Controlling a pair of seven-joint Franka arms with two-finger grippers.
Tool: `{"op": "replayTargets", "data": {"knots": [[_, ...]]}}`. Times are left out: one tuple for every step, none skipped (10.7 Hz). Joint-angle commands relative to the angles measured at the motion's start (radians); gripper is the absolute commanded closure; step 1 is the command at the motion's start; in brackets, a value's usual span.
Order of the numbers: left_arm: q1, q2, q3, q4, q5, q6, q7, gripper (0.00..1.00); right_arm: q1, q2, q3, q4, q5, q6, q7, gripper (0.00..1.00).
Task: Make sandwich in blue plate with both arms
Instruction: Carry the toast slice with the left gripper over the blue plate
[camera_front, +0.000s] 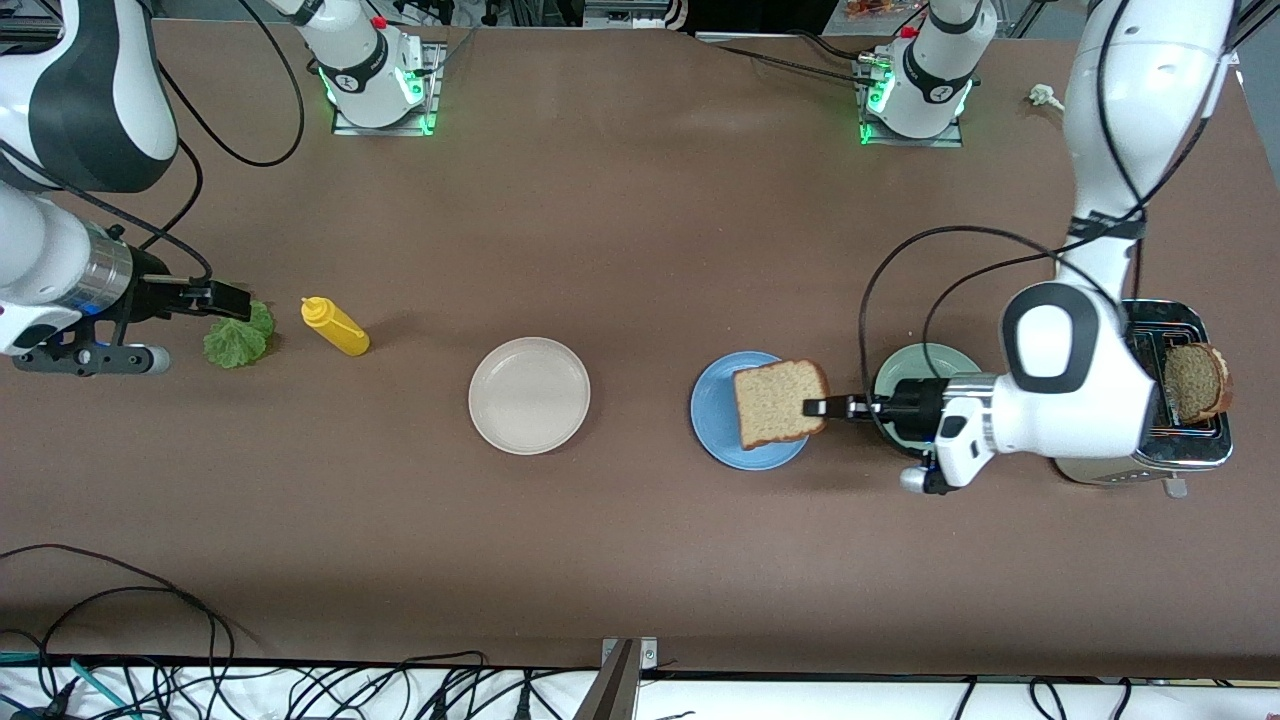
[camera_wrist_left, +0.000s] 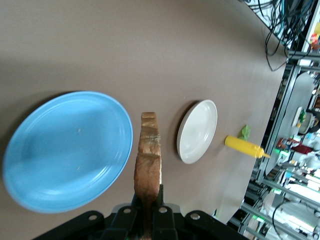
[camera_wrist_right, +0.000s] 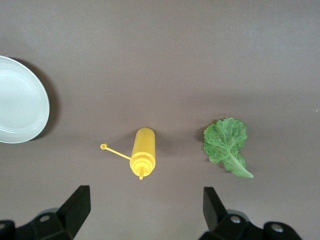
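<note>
A square slice of grainy brown bread (camera_front: 779, 403) is clamped by its crust edge in the left hand (camera_front: 815, 407), over the smooth round blue plate (camera_front: 722, 432) at the front view's lower right. The right hand (camera_front: 238, 302), fingers spread wide, is held over the ruffled green lettuce leaf (camera_front: 240, 337) on the brown desk (camera_front: 640, 220) at the left edge, beside a yellow squeeze bottle (camera_front: 335, 327).

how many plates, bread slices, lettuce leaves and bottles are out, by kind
plates: 3, blue plate, white plate, green plate
bread slices: 2, held slice, toaster slice
lettuce leaf: 1
yellow bottle: 1
total: 7
</note>
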Motion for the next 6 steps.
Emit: {"op": "replayTargets", "data": {"knots": [[-0.047,0.05,0.011,0.021,-0.044,0.066,0.002,1.0,-0.008,0.0,0.003,0.009,0.009,-0.003,-0.017,0.0],[-0.047,0.064,0.011,0.021,-0.047,0.066,0.006,1.0,-0.008,0.0,0.003,0.009,0.009,-0.003,-0.017,0.0],[-0.047,0.07,0.011,0.016,-0.049,0.066,0.006,1.0,-0.008,0.0,0.003,0.009,0.009,-0.003,-0.017,0.0],[-0.046,0.07,0.011,0.01,-0.041,0.066,0.01,1.0,-0.008,0.0,0.003,0.009,0.009,-0.003,-0.017,0.0],[-0.04,0.069,0.011,-0.003,-0.037,0.065,0.015,1.0,-0.008,0.0,0.003,0.009,0.009,-0.003,-0.017,0.0],[-0.038,0.067,0.011,-0.02,-0.037,0.065,0.016,1.0,-0.008,0.002,0.003,0.007,0.009,-0.004,-0.017,0.0]]}}
